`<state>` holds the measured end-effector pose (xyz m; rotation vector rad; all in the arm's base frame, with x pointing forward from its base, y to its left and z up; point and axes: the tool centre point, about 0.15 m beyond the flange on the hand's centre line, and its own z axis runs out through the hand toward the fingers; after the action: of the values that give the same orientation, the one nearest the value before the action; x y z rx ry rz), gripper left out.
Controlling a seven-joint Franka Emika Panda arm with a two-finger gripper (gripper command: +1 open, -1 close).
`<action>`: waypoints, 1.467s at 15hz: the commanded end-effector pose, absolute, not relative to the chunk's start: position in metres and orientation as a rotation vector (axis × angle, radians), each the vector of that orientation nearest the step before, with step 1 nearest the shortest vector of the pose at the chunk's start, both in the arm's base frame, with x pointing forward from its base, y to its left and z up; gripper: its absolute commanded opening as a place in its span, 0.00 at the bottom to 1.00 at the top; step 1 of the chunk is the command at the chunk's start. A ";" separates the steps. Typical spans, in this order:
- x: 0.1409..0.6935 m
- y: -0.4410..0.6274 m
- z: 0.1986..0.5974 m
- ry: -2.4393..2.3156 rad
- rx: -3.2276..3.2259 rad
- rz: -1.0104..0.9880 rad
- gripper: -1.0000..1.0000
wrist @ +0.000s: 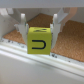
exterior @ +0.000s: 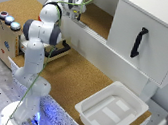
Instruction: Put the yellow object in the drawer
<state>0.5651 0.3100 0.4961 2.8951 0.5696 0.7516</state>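
Observation:
The yellow object (wrist: 40,44) is a cube with a black U mark. It sits between the fingers (wrist: 22,24) of my gripper (wrist: 39,34), which press its two sides, right by a white ledge (wrist: 35,62) over cork. In the exterior view my gripper (exterior: 75,10) hangs high over the cork shelf at the back, and the cube cannot be made out there. The drawer (exterior: 61,49) with its black bar handle juts from the plywood box (exterior: 2,33) on the exterior view's left, partly hidden behind my arm.
A white cabinet door with a vertical black handle (exterior: 139,42) fills the exterior view's right. A white bin (exterior: 110,109) stands on the cork table near its front corner. Coloured buttons (exterior: 9,19) sit on top of the plywood box. A green cable (exterior: 87,0) loops near the wrist.

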 end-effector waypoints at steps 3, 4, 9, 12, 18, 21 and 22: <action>0.437 0.292 0.481 0.817 2.889 0.674 0.00; 0.431 0.290 0.478 0.860 2.895 0.645 0.00; 0.378 0.276 0.439 1.443 2.770 0.298 0.00; 0.346 0.261 0.427 1.771 2.655 0.232 0.00; 0.277 0.267 0.381 2.356 2.294 0.131 0.00; 0.253 0.269 0.364 2.386 2.214 0.116 0.00; 0.245 0.270 0.361 2.412 2.181 0.122 0.00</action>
<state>0.3028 0.2774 0.3932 2.3293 2.3020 -0.0985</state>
